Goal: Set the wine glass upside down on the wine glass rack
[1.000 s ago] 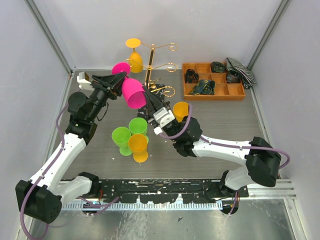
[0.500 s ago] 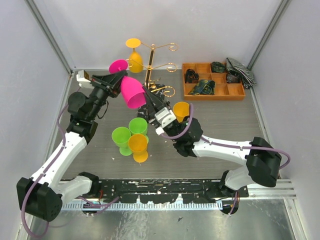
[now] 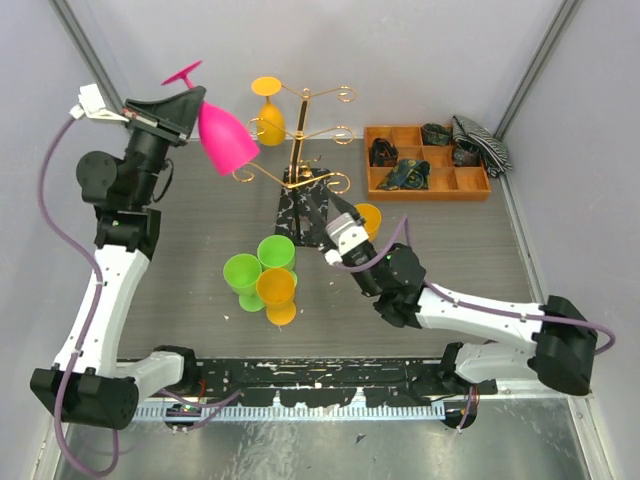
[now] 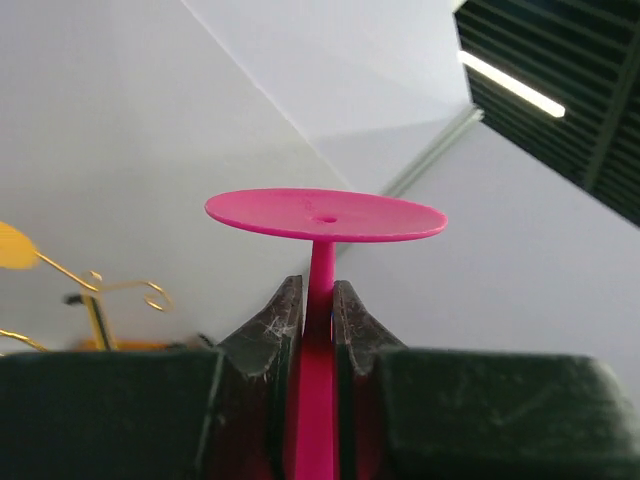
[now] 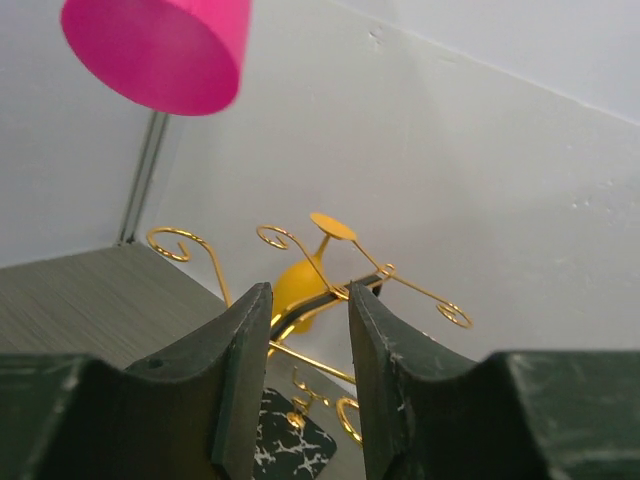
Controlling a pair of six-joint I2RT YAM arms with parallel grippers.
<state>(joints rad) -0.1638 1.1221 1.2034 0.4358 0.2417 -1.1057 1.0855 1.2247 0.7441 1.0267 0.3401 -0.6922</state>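
A pink wine glass (image 3: 225,140) hangs high at the back left, foot (image 3: 182,73) up and bowl slanting down to the right. My left gripper (image 3: 178,100) is shut on its stem. In the left wrist view the jaws press the pink stem (image 4: 322,290) just under the round foot (image 4: 326,215). The gold wine glass rack (image 3: 300,140) stands on its black speckled base (image 3: 300,215), right of the pink bowl, with an orange glass (image 3: 268,118) hanging from it. My right gripper (image 3: 322,208) is open over the base and holds nothing; its view shows the rack (image 5: 400,280) and the pink bowl (image 5: 160,50) above.
Two green glasses (image 3: 243,272) (image 3: 277,252) and an orange one (image 3: 277,290) stand grouped in front of the rack. Another orange glass (image 3: 368,218) sits beside my right wrist. An orange compartment tray (image 3: 425,187) with dark items lies at the back right.
My left arm has lifted the pink glass up and to the left, turning its foot upward. My right gripper has opened and drawn back slightly to the right.
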